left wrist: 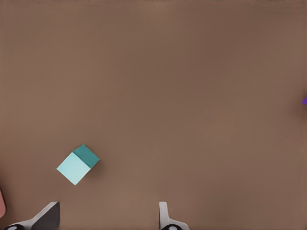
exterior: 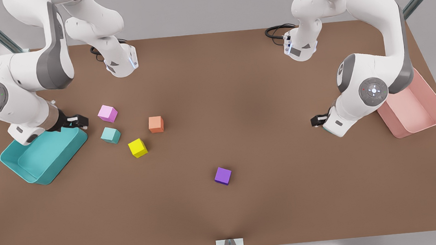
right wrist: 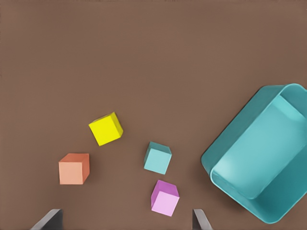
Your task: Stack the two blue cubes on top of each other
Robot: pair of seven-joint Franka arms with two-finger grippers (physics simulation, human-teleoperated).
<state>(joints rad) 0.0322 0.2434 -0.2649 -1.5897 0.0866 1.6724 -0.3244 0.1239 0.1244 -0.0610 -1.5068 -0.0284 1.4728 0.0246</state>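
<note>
Two teal cubes on the counter [exterior: 239,97]
One cube [exterior: 110,135] near the right pincer [exterior: 79,120]; the other [left wrist: 77,164] by the left pincer [exterior: 317,120]. Both pincers spread apart.

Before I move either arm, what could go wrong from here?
The teal cube sits close to the pink cube; the open right end effector could knock that on the way down. The other teal cube lies off to one side of the open left end effector, so closing there may miss it.
</note>
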